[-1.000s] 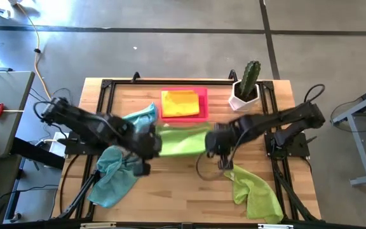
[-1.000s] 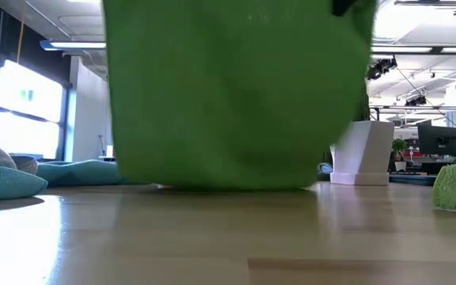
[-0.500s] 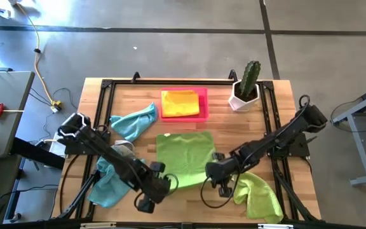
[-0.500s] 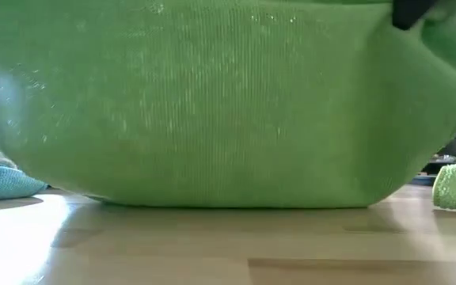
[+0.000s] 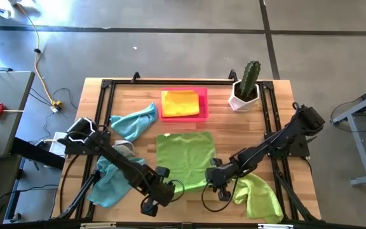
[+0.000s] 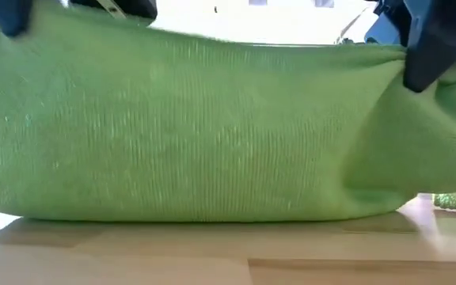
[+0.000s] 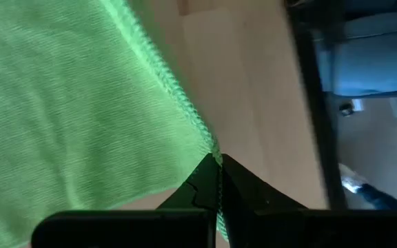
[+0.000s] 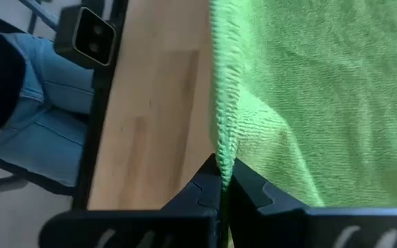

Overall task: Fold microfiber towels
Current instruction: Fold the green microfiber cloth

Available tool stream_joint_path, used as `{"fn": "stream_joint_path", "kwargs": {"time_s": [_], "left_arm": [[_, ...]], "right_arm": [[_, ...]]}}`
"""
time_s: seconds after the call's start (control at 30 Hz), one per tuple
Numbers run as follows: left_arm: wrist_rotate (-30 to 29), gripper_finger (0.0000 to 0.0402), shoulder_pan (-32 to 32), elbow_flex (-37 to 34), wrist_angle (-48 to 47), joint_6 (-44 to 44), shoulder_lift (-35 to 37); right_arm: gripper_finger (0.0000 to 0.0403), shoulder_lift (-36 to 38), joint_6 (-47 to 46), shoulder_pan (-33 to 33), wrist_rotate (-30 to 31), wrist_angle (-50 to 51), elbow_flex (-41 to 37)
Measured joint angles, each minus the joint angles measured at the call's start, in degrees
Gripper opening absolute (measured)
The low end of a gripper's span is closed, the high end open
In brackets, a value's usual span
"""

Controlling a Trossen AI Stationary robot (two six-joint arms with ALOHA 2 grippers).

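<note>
A lime green microfiber towel [image 5: 183,156] lies spread in the middle of the table, and its near edge is raised like a curtain [image 6: 196,134] in the low view. My left gripper [image 5: 168,188] is shut on the near left corner and my right gripper [image 5: 212,177] on the near right corner. Two teal-blue towels [image 5: 133,121] [image 5: 112,180] lie crumpled at the left. Another lime green towel [image 5: 257,198] lies at the near right. A folded yellow towel [image 5: 181,102] rests in the pink tray [image 5: 203,114]. My left gripper pinches the green towel's near left corner [image 7: 209,143] between its two shut fingers, coming steeply from above. The corner is lifted off the table. The far part of the towel lies flat on the wood. My right gripper pinches the near right corner at its stitched edge [image 8: 224,148] between its two shut fingers, slanting down from the table's right. That corner is lifted, and the near edge runs fairly straight between the two grippers [image 6: 212,51].
A cactus in a white pot [image 5: 246,87] stands at the far right. A black frame [image 5: 104,95] runs around the tabletop. Bare wood [image 5: 189,207] shows between the towel and the near edge. A person's blue-clad legs [image 8: 40,117] show beyond the near edge.
Both grippers have gone down and toward the table's near edge, staying shut on the green towel's corners. The towel, which hung in the air between them over the table's middle, has been laid out flat on the wood from its far edge, and only its near edge stays raised.
</note>
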State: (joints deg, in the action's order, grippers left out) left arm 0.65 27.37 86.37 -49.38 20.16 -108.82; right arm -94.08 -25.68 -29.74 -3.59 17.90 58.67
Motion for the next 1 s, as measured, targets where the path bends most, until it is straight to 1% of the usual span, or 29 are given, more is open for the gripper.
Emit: {"fn": "stream_joint_path", "kwargs": {"time_s": [0.17,0.33,0.53,0.6,0.7,0.8,1.0], "left_arm": [[-5.81,0.0000,-2.22,0.00,-5.37,-1.83,-0.11],[-11.18,0.0000,-6.10,-0.20,-10.95,-2.76,-0.10],[-12.47,0.0000,-11.06,-4.47,-10.53,-5.77,-0.09],[-14.05,0.0000,-12.77,-6.37,-10.21,-5.79,-0.09],[-17.99,0.0000,-15.19,-8.39,-9.91,-5.80,-0.09],[-20.98,0.0000,-17.34,-8.81,-9.98,-6.51,-0.09],[-22.26,0.0000,-20.69,-8.83,-9.76,-10.07,-0.09]], "right_arm": [[0.0000,0.00,1.99,1.07,1.94,2.13,0.02],[0.0000,0.00,4.69,4.59,2.18,7.07,0.02],[0.0000,-0.02,11.40,11.08,5.36,12.97,0.04],[0.0000,-0.02,14.21,13.51,6.09,13.91,0.04],[0.0000,-0.02,18.31,16.85,6.81,14.71,0.07],[0.0000,-0.02,21.66,19.86,6.81,15.24,0.07],[0.0000,-0.02,26.17,24.80,6.85,15.23,0.07]]}}
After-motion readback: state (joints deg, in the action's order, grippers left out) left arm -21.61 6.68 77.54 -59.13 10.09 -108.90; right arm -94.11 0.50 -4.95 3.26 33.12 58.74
